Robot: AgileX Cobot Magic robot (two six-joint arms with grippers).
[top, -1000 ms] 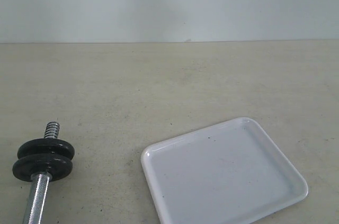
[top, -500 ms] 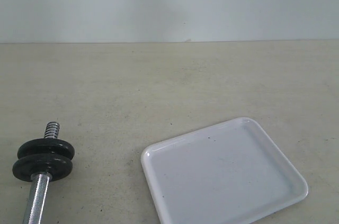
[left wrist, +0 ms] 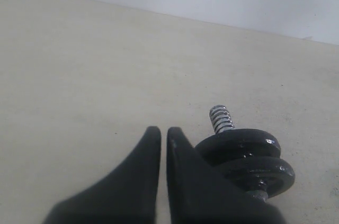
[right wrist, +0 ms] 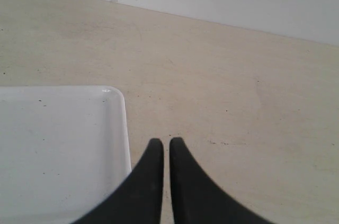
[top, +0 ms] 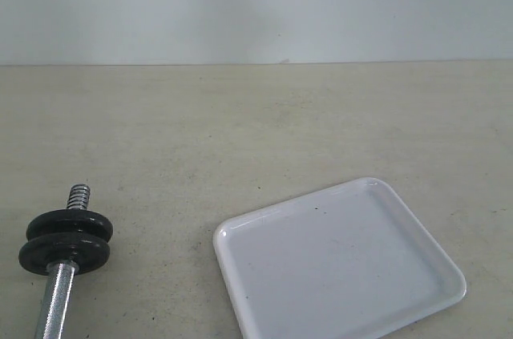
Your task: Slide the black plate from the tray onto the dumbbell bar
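Left claw (left wrist: 163, 131) and right claw (right wrist: 166, 142) pinched shut, gripping nothing.
I see two black plates (top: 80, 228) sitting together on the bar (top: 56, 299) near its threaded end — well left of the white tray (top: 345, 267) on the tabletop (top: 240, 131).

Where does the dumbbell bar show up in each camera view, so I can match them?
Exterior view: the dumbbell bar lies at the lower left corner, threaded end pointing away through two black discs.
Left wrist view: its threaded end pokes out of the same discs, just beyond the shut left gripper.
Right wrist view: not in it.
Shared landmark: the table's far edge, seen in all three.
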